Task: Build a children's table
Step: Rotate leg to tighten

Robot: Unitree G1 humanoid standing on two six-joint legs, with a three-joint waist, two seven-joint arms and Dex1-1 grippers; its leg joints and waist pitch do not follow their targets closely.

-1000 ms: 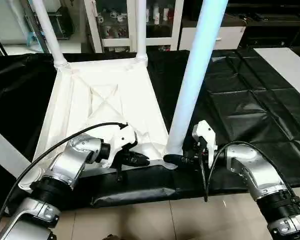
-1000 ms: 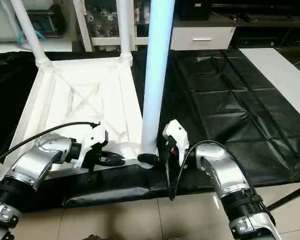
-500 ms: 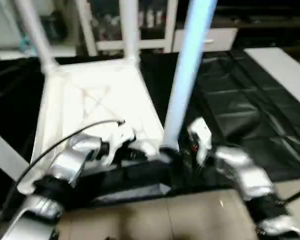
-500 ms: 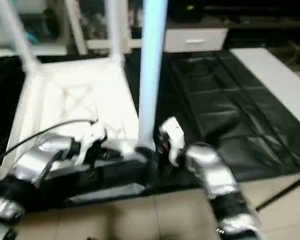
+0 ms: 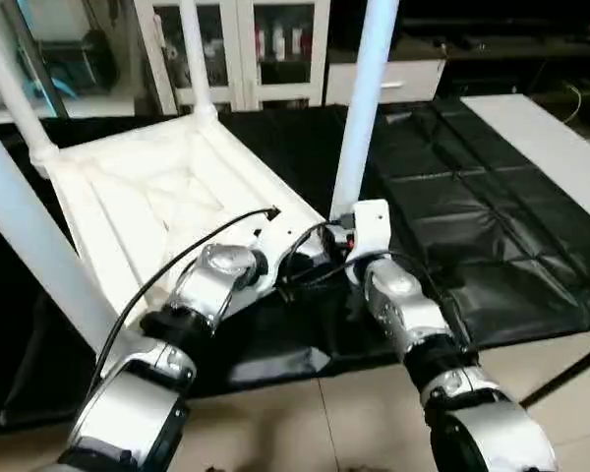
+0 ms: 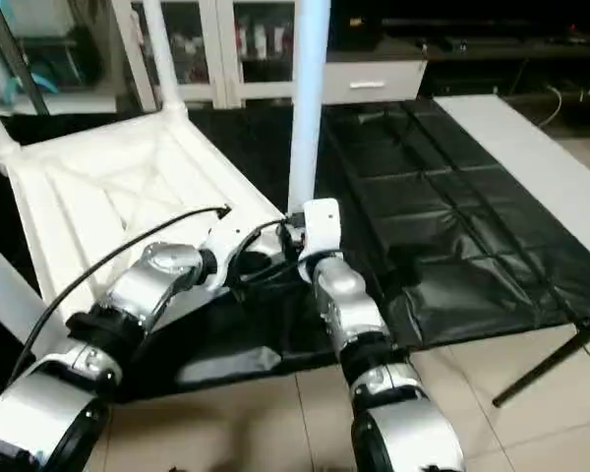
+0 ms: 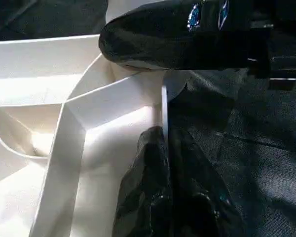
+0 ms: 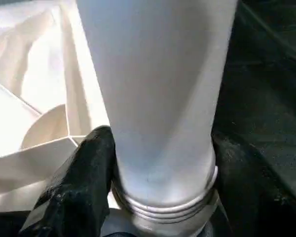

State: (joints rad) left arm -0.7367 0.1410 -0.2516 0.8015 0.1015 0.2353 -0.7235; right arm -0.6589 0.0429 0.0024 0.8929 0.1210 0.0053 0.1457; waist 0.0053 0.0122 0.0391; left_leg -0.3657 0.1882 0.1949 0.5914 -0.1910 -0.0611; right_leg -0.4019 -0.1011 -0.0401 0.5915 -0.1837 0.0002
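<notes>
Both arms have swung inward to the tabletop's (image 5: 157, 197) near corner. Left gripper (image 7: 163, 163), fingers pinched on the rim (image 7: 164, 106), sits just left of the right gripper (image 8: 158, 197), which clasps the upright leg (image 8: 158, 98) at its base.

Looks like a lab/showroom-type indoor space: large work table w/ crinkled black plastic cover (image 5: 492, 226), beige tiled floor (image 5: 354, 423) below it, white glass-door display cabinets (image 5: 246, 49) w/ small items behind it, white drawer unit (image 6: 374, 81) beside those.
</notes>
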